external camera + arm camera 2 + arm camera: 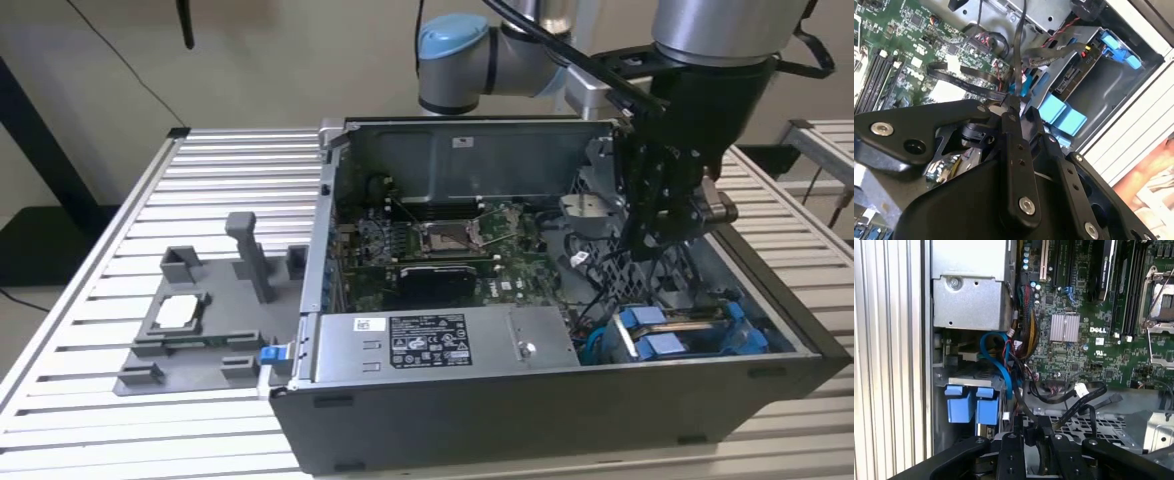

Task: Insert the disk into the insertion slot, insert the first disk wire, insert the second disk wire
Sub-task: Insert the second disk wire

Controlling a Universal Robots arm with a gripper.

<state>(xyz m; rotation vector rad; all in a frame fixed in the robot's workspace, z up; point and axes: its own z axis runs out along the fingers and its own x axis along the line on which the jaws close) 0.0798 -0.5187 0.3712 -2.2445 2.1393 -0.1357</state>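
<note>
Disk (663,333) seated in insertion slot (1104,82) at corner of computer case (534,410), blue carrier tabs (971,402) facing out. Gripper (1021,107) just above, pinched on black disk wire (1019,55), likely for plugging. Case rests on slatted worktop (147,200).

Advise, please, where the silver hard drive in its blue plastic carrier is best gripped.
Pinch the two blue plastic tabs, coming through the dark metal case's open side: they stand proud of the grey metal bay, while the drive itself sits sunk between its walls. The claw holds a thin black cable.
</note>
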